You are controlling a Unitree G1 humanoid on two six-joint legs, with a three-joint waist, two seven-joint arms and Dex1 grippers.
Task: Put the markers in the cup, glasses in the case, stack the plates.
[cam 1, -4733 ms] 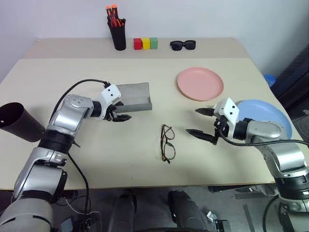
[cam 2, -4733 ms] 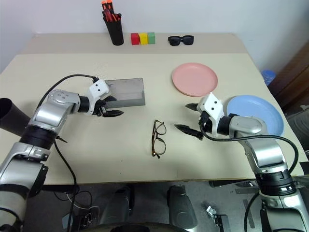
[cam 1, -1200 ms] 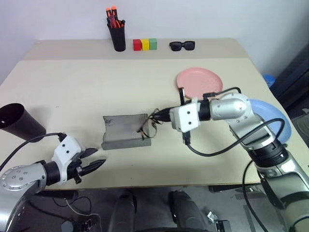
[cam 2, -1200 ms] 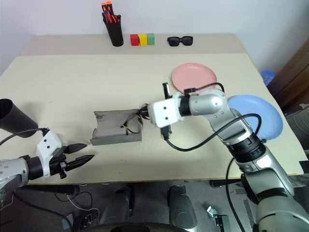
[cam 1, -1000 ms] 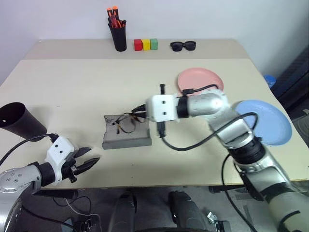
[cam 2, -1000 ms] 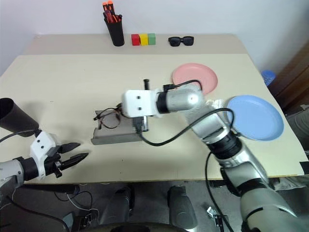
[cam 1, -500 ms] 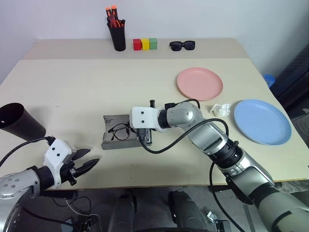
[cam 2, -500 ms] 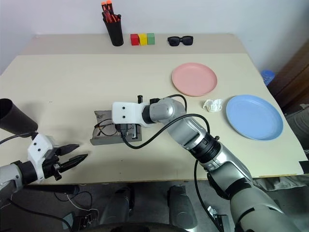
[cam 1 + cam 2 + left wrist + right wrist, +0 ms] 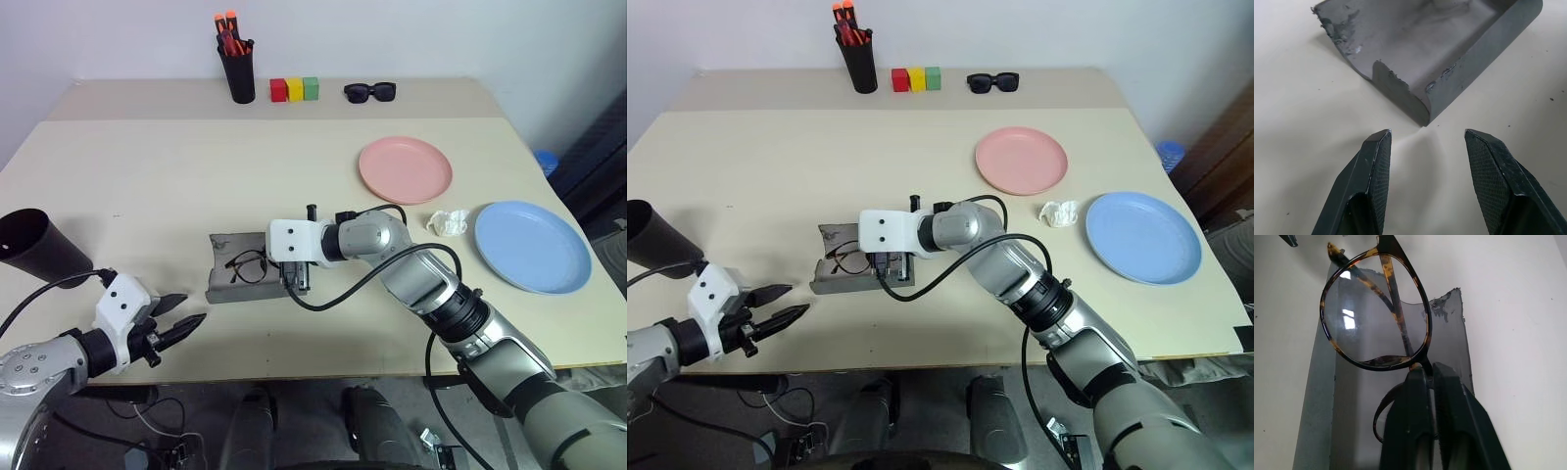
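Lowering the glasses (image 9: 1376, 318) into the grey case (image 9: 227, 285) at centre-left of the head frame, we find the right claw (image 9: 1427, 377) nearly closed, its two tips pinching the frame at the bridge. We judge this hold keeps the lenses clear of the fingers and lets the frame drop flat between the case walls.

The left claw (image 9: 186, 310) hangs released and empty at lower left, pointed at the near corner of the case but apart from it; probably it waits to steady or shut the case.

The black cup (image 9: 37, 250) sits at the far left edge of the bench (image 9: 176, 176). The pink plate (image 9: 406, 168) and blue plate (image 9: 533, 245) lie well apart at right, unstacked, a crumpled white scrap (image 9: 448, 222) between them.

No brand, label or writing is legible anywhere.
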